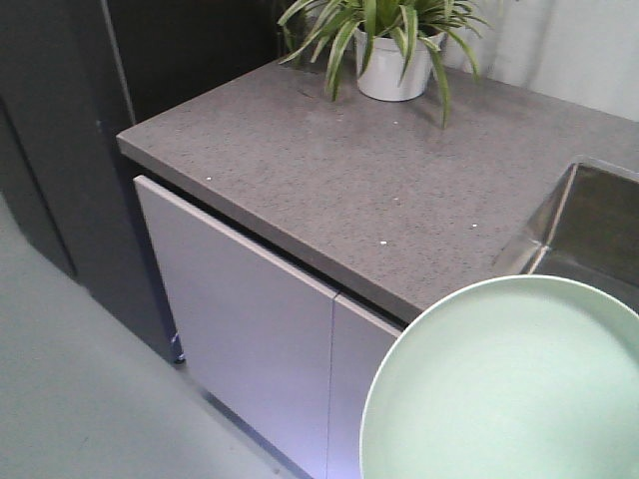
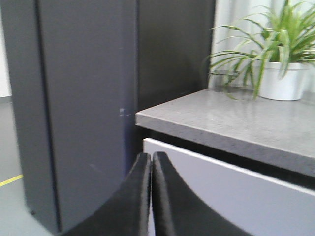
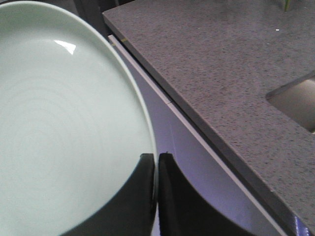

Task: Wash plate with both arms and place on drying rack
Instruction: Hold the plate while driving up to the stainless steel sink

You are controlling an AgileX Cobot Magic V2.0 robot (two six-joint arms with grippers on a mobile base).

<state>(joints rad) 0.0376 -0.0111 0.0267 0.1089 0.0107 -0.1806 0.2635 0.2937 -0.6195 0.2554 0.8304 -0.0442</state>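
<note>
The pale mint-green plate [image 1: 509, 384] fills the lower right of the front view, held in the air in front of the cabinet. In the right wrist view the plate [image 3: 64, 128] takes up the left half. My right gripper [image 3: 156, 158] is shut on the plate's rim, one black finger on each face. My left gripper [image 2: 151, 157] is shut with nothing between its fingers, pointing at the cabinet corner away from the plate. The drying rack is out of view.
A grey speckled countertop [image 1: 349, 170] tops white cabinet doors [image 1: 240, 319]. The steel sink basin [image 1: 589, 225] is set into it at the right. A potted plant [image 1: 391, 50] stands at the back. A dark tall cabinet [image 2: 74, 108] rises at the left.
</note>
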